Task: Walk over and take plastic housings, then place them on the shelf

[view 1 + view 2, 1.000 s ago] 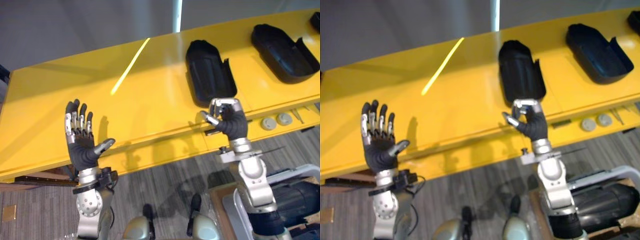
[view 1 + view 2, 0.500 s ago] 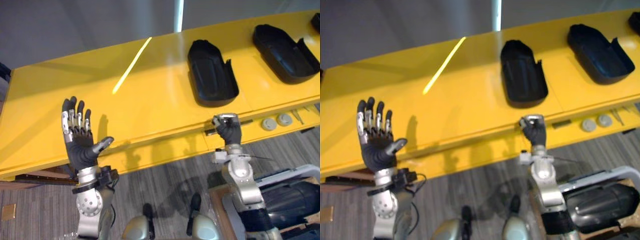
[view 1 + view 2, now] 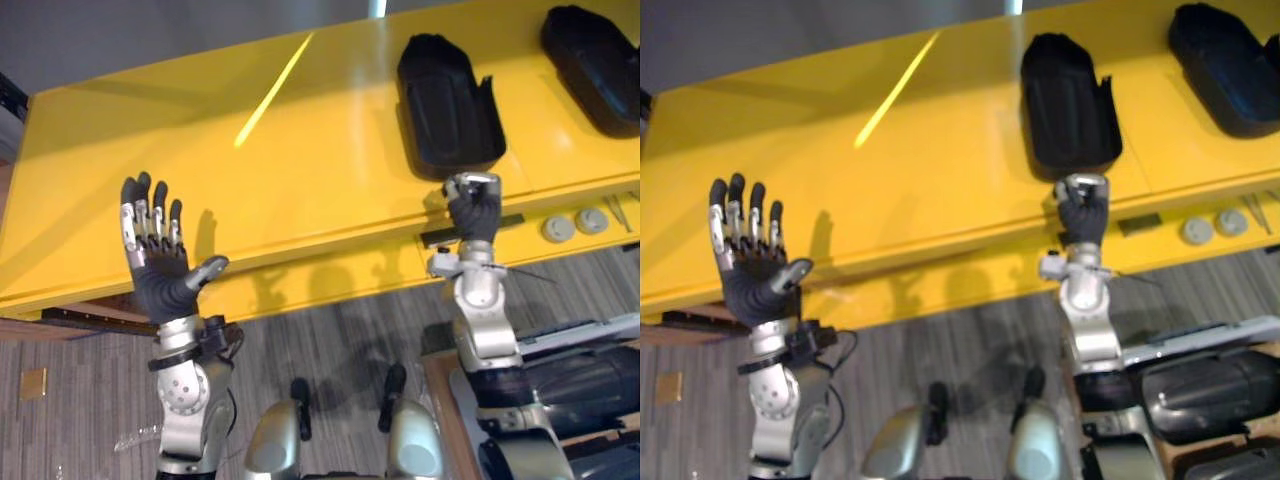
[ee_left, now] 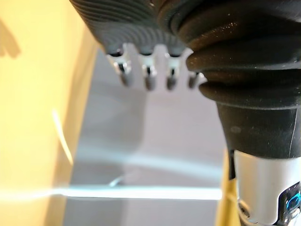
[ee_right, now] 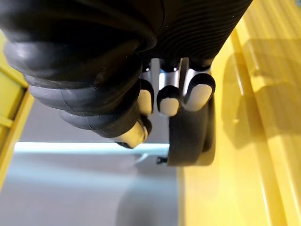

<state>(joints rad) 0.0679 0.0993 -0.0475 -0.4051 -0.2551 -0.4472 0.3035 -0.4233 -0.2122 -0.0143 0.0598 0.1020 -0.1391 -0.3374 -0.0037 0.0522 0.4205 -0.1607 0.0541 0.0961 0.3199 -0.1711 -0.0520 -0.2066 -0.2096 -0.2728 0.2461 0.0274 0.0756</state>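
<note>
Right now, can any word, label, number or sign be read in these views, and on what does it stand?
No text can be read.
The plastic housings: plain black, no print shows.
The yellow table: no markings; the dark strip on its front edge is too small to tell.
The grey discs: no legible marks.

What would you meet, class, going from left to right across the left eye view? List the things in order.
left hand, open → streak of light → first black housing → second black housing at the right edge. The right hand and round discs overlap the housings sideways, so they are omitted.
</note>
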